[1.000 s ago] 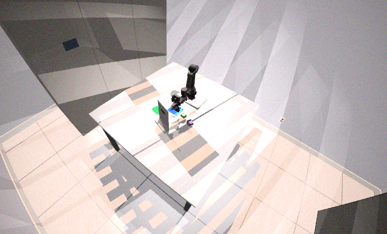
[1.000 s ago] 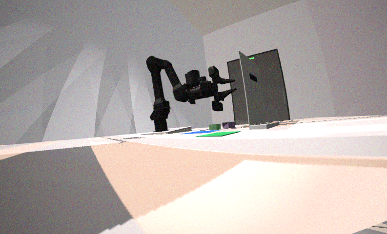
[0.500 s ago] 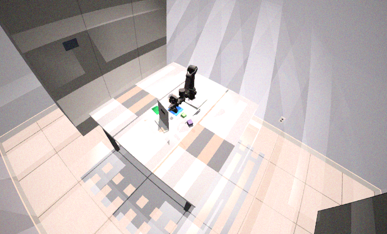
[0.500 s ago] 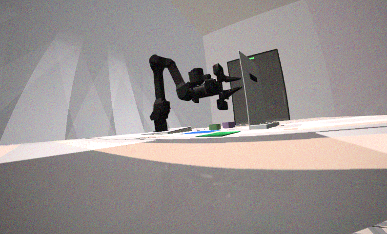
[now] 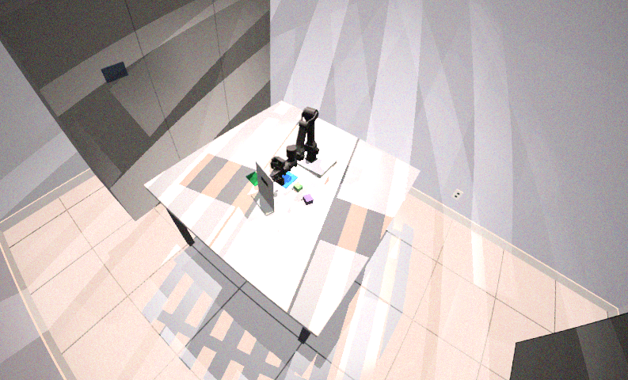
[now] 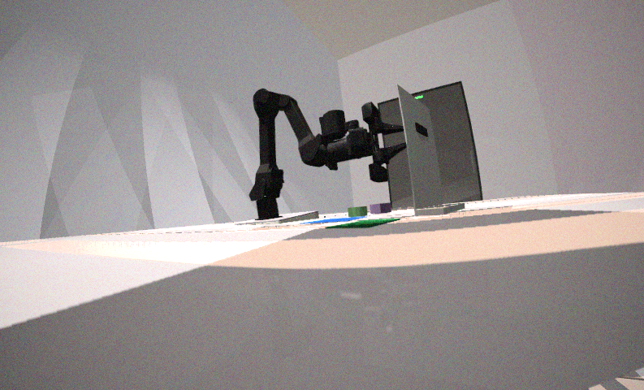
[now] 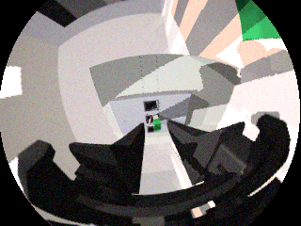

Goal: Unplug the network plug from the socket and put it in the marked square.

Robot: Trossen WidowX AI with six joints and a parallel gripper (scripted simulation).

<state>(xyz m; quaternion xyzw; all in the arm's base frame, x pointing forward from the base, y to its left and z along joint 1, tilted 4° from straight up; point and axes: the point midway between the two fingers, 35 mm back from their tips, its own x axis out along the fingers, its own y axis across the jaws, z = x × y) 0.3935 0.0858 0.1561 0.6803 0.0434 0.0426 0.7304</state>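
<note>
While the black arm (image 5: pixel 310 134) (image 6: pixel 267 140) stands at the left of the exterior view, a blue square (image 5: pixel 287 179) (image 6: pixel 332 220) lies flat to its right; next come a green block (image 5: pixel 298 187) (image 6: pixel 357 210), a green square (image 5: pixel 253 178) (image 6: pixel 366 223) (image 7: pixel 259 21) and a purple block (image 5: pixel 308 199) (image 6: pixel 380 208); above them, the gripper (image 5: pixel 279 179) (image 6: pixel 404 136) (image 7: pixel 156 124) is partly open and grips nothing, its tips near the upright gray panel (image 5: pixel 265 188) (image 6: pixel 421 164) (image 7: pixel 169 75); the small green plug (image 7: pixel 157 124) is at the panel's low socket, seen between the fingertips.

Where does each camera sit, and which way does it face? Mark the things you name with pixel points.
Top: high above the table (image 5: pixel 336 291), facing down; whole arm (image 5: pixel 309 131) shows.
Exterior: low at the table's edge, facing across it; arm (image 6: pixel 267 140) in side view.
Wrist: on the arm's hand, facing forward past both gripper fingers to the upright panel (image 5: pixel 265 188) (image 6: pixel 421 164) (image 7: pixel 118 80).
Top and exterior share the green block (image 5: pixel 298 187) (image 6: pixel 357 211).
</note>
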